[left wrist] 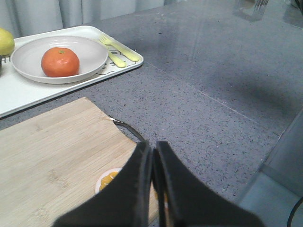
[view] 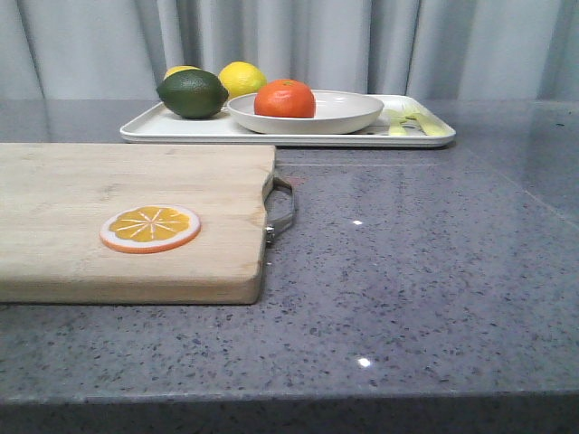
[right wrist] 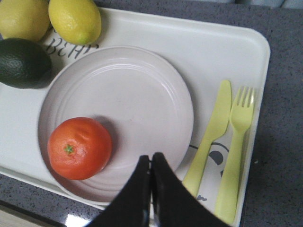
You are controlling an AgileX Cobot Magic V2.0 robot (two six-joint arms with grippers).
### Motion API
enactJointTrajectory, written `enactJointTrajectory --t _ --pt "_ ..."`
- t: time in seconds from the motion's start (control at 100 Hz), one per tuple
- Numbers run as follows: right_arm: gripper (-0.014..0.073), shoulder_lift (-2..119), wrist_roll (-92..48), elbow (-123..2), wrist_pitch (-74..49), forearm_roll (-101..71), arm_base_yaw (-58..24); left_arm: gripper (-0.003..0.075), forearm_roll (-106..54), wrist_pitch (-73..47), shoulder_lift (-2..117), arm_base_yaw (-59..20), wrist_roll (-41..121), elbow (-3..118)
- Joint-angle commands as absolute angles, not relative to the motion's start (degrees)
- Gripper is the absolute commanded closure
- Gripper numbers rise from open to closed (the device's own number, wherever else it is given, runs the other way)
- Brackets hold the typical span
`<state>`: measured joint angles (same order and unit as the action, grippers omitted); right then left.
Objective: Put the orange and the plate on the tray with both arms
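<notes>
At far edge of table, tray [view: 145,128] holds plate [view: 348,116] w/ orange [view: 285,99] sitting in it, lemons [view: 242,78] & a lime [view: 193,93] beside. Left gripper [left wrist: 154,153] over cutting board [left wrist: 52,161] near orange slice [left wrist: 108,179], jaws closed, holding nothing. Right gripper [right wrist: 150,165] above plate's rim, jaws closed, nothing held.

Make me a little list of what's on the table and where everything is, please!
orange: sitting in the plate
plate: on the tray
tray: far side of the table
also on tray: two lemons, a dark green fruit, yellow knife and fork
cutting board: holds an orange slice
left pincer: shut, empty
right pincer: shut, empty, above the plate
</notes>
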<state>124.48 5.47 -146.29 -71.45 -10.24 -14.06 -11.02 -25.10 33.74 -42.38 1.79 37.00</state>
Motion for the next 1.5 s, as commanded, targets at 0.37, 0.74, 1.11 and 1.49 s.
enactJointTrajectory --t 0.37,0.74,1.11,1.49 --pt "0.066 112.9 4.8 -144.3 -75.5 -10.0 -13.8 0.0741 -11.5 -20.8 33.8 -42.4 1.4 38.5" --pt "0.066 99.0 0.5 -125.6 -67.4 -9.9 -13.8 0.0741 -11.5 -20.8 33.8 -42.4 1.4 38.5" --pt "0.066 82.6 -1.9 -102.0 -55.6 -10.0 -13.8 0.0741 -11.5 -20.8 33.8 -42.4 1.4 38.5" --pt "0.066 63.8 -5.2 -72.1 -38.4 -10.0 -13.8 0.0741 -11.5 -21.8 33.2 -42.4 1.4 38.5"
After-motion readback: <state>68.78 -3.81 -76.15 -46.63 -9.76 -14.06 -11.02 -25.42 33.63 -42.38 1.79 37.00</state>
